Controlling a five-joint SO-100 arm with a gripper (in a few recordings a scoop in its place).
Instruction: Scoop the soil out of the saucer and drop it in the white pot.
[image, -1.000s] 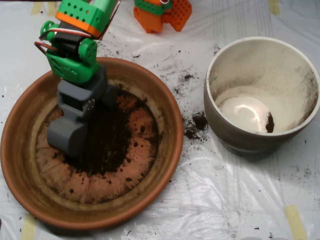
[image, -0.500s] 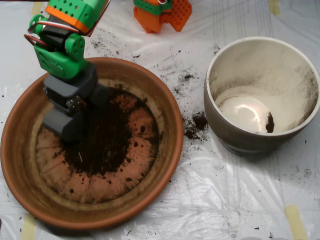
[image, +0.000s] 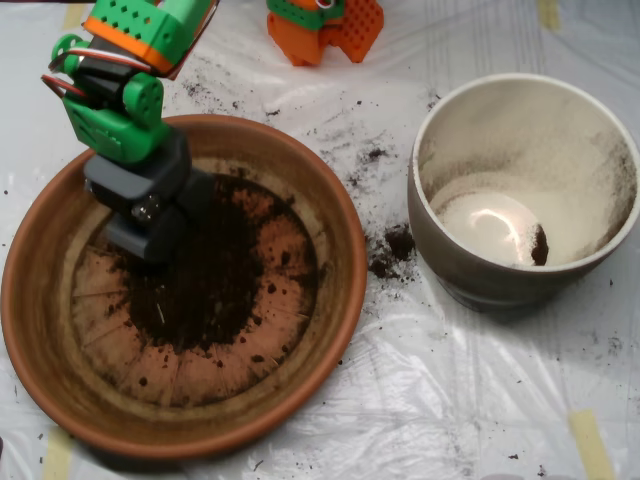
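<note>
A: Tabletop (image: 470, 400) first. It is under clear plastic sheeting, with tape strips at the edges and stray crumbs of soil between the two vessels.

B: The saucer (image: 330, 330) sits at left, wide and shallow. The soil (image: 215, 275) lies as a dark patch across the middle of its ridged floor, thinning to loose specks toward the near side.

A: The white pot (image: 600, 250) stands to the right, apart from the saucer. Its inside is dusty, with one small dark clump low on the floor and almost nothing else in it. Judgement: the task is barely begun.

B: The tool (image: 148, 222) is over the upper left of the saucer, at the edge of the soil patch. Its shells are almost fully together.

A: For a good scoop it likely needs to bite where the patch is thickest, toward the centre, rather than skim the thin rim.

B: Agreed. Then carry it level across the gap. A spilled clump (image: 398, 241) lies just left of the pot's wall, so the risk is letting go short of the rim.
</note>
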